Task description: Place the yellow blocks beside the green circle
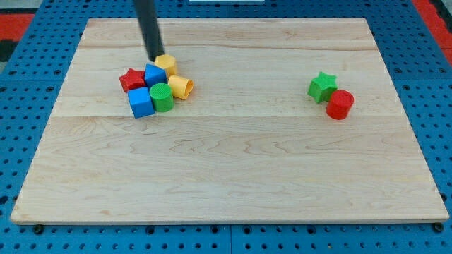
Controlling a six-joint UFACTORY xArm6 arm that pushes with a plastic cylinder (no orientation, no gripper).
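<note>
Two yellow blocks (165, 65) (181, 87) look light and slippery beside the green circle (162, 97); no claw, its tip (154, 57) touches the upper one's left edge.

My tip (154, 57) — low, upper left

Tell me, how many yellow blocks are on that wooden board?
2, both in the cluster at the view's left: one yellow block beside my tip, another yellow block right of the green circle. None seems hidden.
</note>
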